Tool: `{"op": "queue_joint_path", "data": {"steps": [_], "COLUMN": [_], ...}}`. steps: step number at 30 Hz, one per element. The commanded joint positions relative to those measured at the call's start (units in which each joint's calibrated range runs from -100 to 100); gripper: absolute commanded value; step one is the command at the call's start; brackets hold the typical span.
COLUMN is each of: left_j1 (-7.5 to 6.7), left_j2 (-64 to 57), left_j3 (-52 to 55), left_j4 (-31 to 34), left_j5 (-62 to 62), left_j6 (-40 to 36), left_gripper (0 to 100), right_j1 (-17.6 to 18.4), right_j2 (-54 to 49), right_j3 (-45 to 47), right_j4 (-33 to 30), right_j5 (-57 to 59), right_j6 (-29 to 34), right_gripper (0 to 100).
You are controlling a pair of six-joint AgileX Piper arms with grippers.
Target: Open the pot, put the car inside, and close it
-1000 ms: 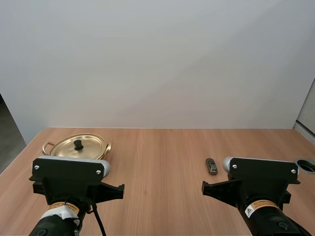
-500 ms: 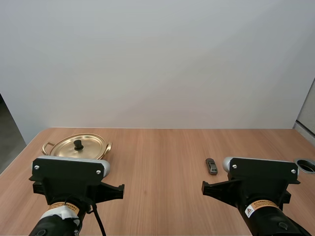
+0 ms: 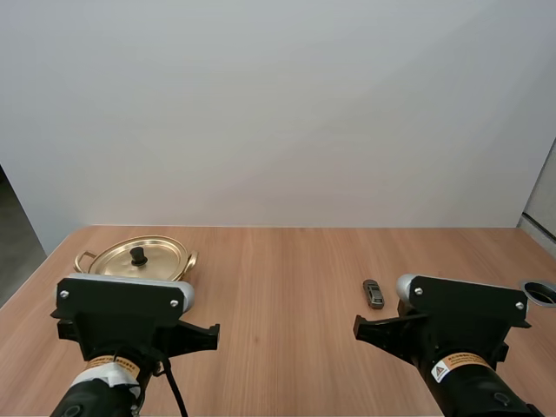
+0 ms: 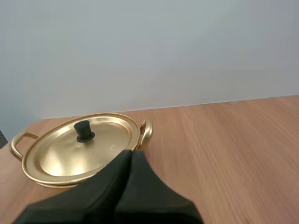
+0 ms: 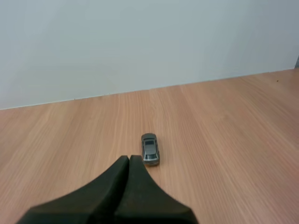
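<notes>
left wrist view: left jaws clenched, empty; lidded round golden metal pot [image 4: 63, 156] just beyond, far left.
right wrist view: right jaws clenched, empty; small grey toy car [image 5: 150, 150] straight ahead, lengthwise away.

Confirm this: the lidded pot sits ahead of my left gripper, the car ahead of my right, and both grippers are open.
Wrong on one point: the left gripper and right gripper are shut, each closed into one dark wedge in its wrist view. The lidded pot and car stand as stated.
</notes>
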Motion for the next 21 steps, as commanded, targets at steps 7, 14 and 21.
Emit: {"op": "queue_joint_path", "data": {"steps": [7,14,21], "left_j1": [-0.01,0.57,1.56], "left_j2": [0.0,0.0,13.92], "left_j3": [-16.94,-20.39,-27.65], "left_j4": [16.15,17.4,17.72], "left_j5": [5.14,7.07,3.14], "left_j6": [1.86,-1.93,-3.25], "left_gripper": [0,0,0], "right_j1": [-0.03,-0.03,-0.03], "right_j2": [0.0,0.0,0.0], "right_j3": [-5.69,-20.23,-24.63], "right_j4": [-37.63,-34.57,-31.26], "right_j5": [0.51,10.95,13.99], "right_j6": [0.13,5.19,3.14], "right_gripper": [0,0,0]}}
